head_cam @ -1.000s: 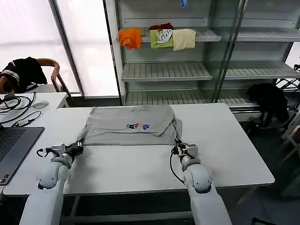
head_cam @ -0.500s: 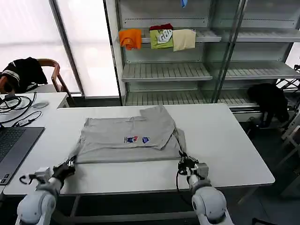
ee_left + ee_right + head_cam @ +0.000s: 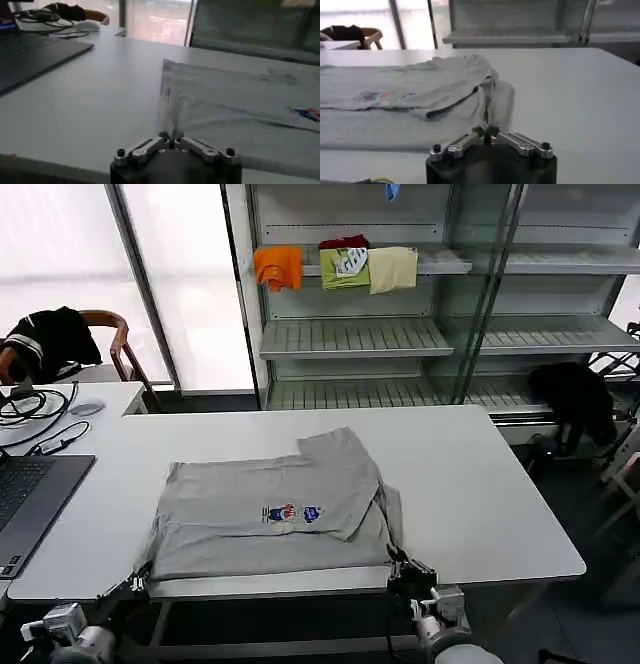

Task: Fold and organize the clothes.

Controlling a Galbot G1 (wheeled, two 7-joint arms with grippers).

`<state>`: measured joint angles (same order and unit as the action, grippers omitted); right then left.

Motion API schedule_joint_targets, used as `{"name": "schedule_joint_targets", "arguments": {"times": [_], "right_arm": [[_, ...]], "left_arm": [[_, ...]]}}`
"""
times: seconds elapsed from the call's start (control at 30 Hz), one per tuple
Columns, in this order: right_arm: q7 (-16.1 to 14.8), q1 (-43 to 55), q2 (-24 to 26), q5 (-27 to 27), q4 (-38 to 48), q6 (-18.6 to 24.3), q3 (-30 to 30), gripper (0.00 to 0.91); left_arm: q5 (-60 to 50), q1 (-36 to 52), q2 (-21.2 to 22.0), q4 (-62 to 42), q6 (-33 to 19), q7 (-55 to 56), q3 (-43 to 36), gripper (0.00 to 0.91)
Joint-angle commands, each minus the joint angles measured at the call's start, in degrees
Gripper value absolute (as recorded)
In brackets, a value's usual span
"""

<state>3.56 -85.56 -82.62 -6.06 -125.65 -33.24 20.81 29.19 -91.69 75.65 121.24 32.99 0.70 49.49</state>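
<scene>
White desk (image 3: 480,474); grey shelving (image 3: 420,334) behind; bright windows (image 3: 60,254) at left; wooden chair (image 3: 115,334); laptop (image 3: 25,499) on side desk.

The light grey shirt (image 3: 270,519) lies partly folded on the white table (image 3: 480,484), its near hem at the front edge. A small multicolour chest print (image 3: 292,513) faces up. One sleeve is folded over the body.

— What sort of place is this?

— A lab or office test room, set up like a clothes shop. A white bench (image 3: 470,484) stands before grey slatted shelving (image 3: 355,334) with folded orange, green and cream garments (image 3: 338,264) on display.

— And the office side?

— A laptop (image 3: 30,494), cables (image 3: 40,409) and a mouse (image 3: 85,408) on a side desk (image 3: 105,392) — with a wooden chair (image 3: 115,334) by large bright windows (image 3: 60,244).
</scene>
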Motion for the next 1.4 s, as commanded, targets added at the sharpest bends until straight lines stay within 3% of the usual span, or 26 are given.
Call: {"name": "schedule_joint_targets", "arguments": {"times": [0.03,0.3,0.47,0.6,0.67,0.9,1.1,1.23,1.4], "right_arm": [[0.09,-4.35,-0.26,1.05,-2.75,0.04,0.03,0.907],[1.79,0.19,-1.32,0.07,-6.55,0.09,0.63,0.907],[1.08,11.49,-1.46,1.86,-3.24,-0.02,-0.28,0.907],[-0.06,27.03,-2.22,1.56,9.37,-0.17,-2.18,0.907],[-0.40,38.03,-3.73,1.23,20.35,-0.12,-2.85,0.907],[-3.36,58.38,-9.53,1.74,50.15,0.18,-1.39,0.907],[-3.54,66.10,-12.15,2.46,69.34,6.49,-0.84,0.907],[-4.31,67.16,-12.38,2.84,74.55,10.57,-0.63,0.907],[-4.66,67.22,-12.38,3.52,77.94,11.95,-0.46,0.907]], "left_arm": [[1.72,-5.12,1.48,5.11,-0.01,1.40,1.46,0.907],[-1.16,0.80,0.98,6.02,-1.28,0.96,6.36,0.907],[-2.57,13.47,-3.31,1.28,-1.12,-6.15,6.68,0.907],[-4.04,26.45,-6.34,-10.81,0.13,-8.44,0.16,0.907],[-4.68,32.29,-7.18,-16.51,0.18,-8.86,-3.48,0.907],[-8.91,47.83,-10.02,-35.12,0.15,-11.55,-11.47,0.907],[-12.16,55.01,-10.28,-45.22,0.11,-12.06,-15.62,0.907],[-14.00,55.91,-9.76,-48.74,0.10,-12.66,-15.88,0.907],[-14.82,55.31,-9.49,-50.12,0.09,-13.15,-15.81,0.907]]}}
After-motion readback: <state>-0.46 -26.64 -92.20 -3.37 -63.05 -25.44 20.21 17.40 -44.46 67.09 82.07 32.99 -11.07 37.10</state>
